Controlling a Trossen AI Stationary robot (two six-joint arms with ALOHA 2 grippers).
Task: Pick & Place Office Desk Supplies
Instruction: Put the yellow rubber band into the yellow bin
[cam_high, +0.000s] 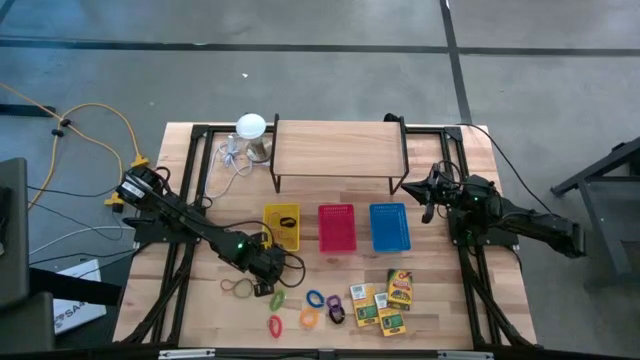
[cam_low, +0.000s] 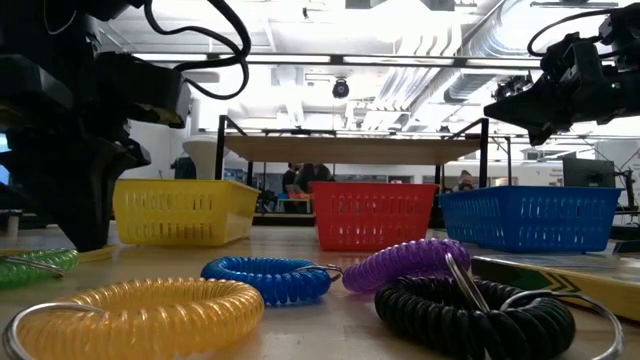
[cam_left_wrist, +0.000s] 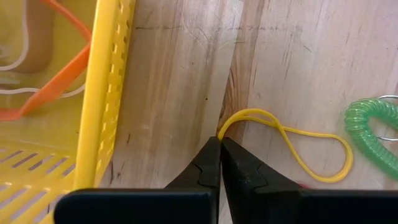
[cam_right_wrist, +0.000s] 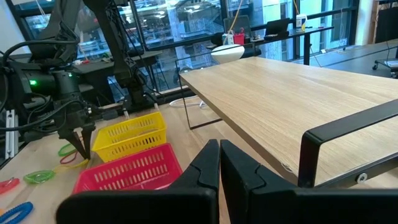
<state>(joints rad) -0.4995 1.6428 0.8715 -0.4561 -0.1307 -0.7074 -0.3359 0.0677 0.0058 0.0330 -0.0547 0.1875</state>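
- High view: the left gripper is working low beside the yellow basket; the right gripper is waiting, shut, by the shelf.
- Low view: coil rings are lying up front, unsorted.
- Left wrist view: fingers are pinching shut on the yellow band, probably for binning.
- Right wrist view: no readable writing is showing.

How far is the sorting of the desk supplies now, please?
Early stage. Done: orange bands already lie in the yellow basket. In hand: the left gripper is shut on a yellow rubber band on the table beside that basket. Left: the coil rings and card boxes are on the table; the red basket and blue basket look empty. The right gripper waits, shut.
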